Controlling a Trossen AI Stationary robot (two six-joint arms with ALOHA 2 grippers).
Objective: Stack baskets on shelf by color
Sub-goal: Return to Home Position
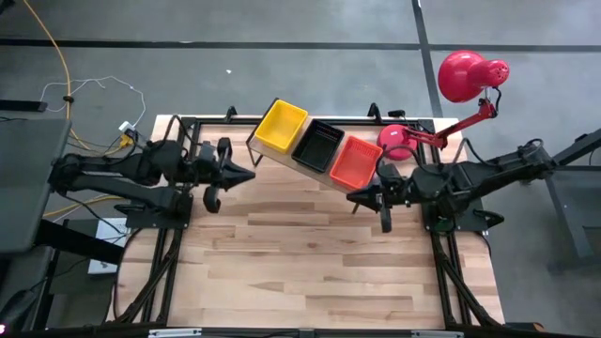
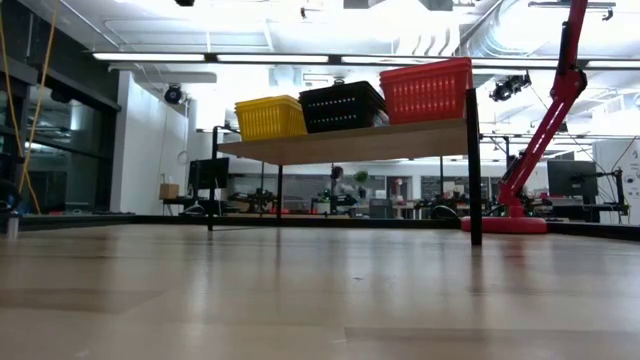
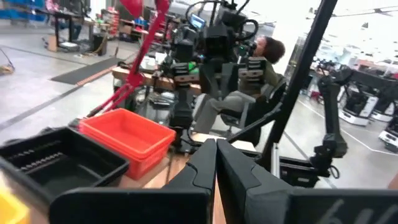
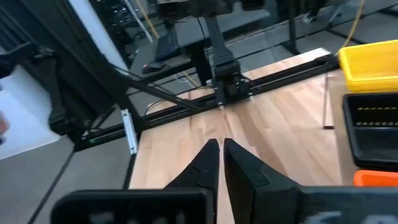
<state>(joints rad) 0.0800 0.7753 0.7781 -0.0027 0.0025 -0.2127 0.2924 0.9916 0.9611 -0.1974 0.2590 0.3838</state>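
Note:
The shelf [image 1: 274, 156] stands slantwise at the table's far middle on thin black legs. On its board [image 2: 350, 143] a yellow basket [image 1: 282, 125], a black basket [image 1: 317, 144] and an orange-red basket [image 1: 355, 161] rest on their bottoms, side by side in a row. My left gripper [image 1: 249, 176] hovers shut and level, just left of the shelf's yellow end. My right gripper [image 1: 353, 197] hovers shut just in front of the orange-red basket. Neither gripper holds anything. In the low view the grippers are out of sight.
A red desk lamp [image 1: 465, 75] stands at the far right, its round base [image 1: 396, 141] close to the right of the orange-red basket. A black frame [image 1: 282, 119] borders the table's far edge. A person [image 3: 249, 81] sits beyond the table. Bare planks [image 1: 310, 253] fill the near half.

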